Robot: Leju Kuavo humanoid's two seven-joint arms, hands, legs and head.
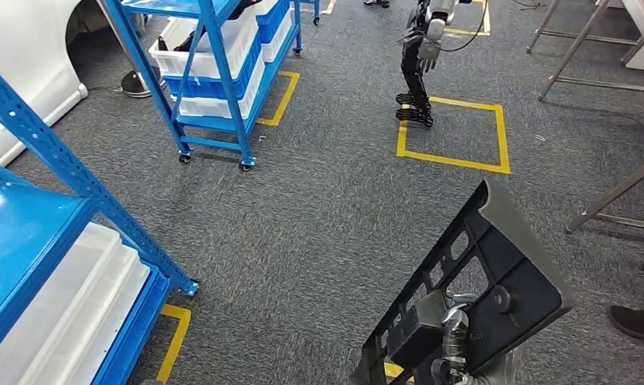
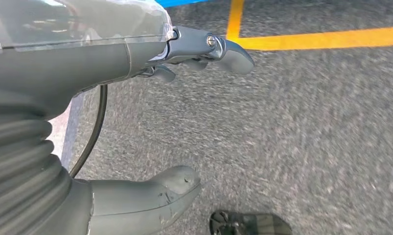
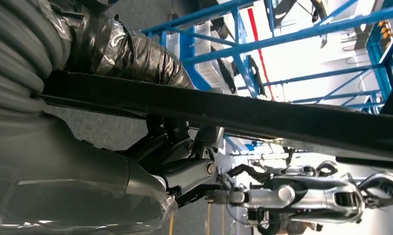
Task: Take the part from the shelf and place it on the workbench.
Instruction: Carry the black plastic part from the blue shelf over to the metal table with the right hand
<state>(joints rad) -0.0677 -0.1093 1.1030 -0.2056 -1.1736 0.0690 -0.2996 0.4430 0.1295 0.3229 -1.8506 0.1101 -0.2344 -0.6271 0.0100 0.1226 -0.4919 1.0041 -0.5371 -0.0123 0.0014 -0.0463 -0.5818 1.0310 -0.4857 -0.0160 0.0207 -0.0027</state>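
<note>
While we carry the part [image 1: 495,273] gripped in our right hand [image 1: 455,333], its long axis slants up and away over the floor [image 1: 326,208]; our left hand [image 2: 184,122] hangs open, empty, and we see a worktop's edge at the top right.

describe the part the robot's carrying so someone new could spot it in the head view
Start at the grey carpet floor with yellow taped squares; look bottom right, away from the blue shelves. There the right hand grips the part: a flat black plastic panel with a grey rim and slotted cut-outs, held tilted above the floor.
</note>
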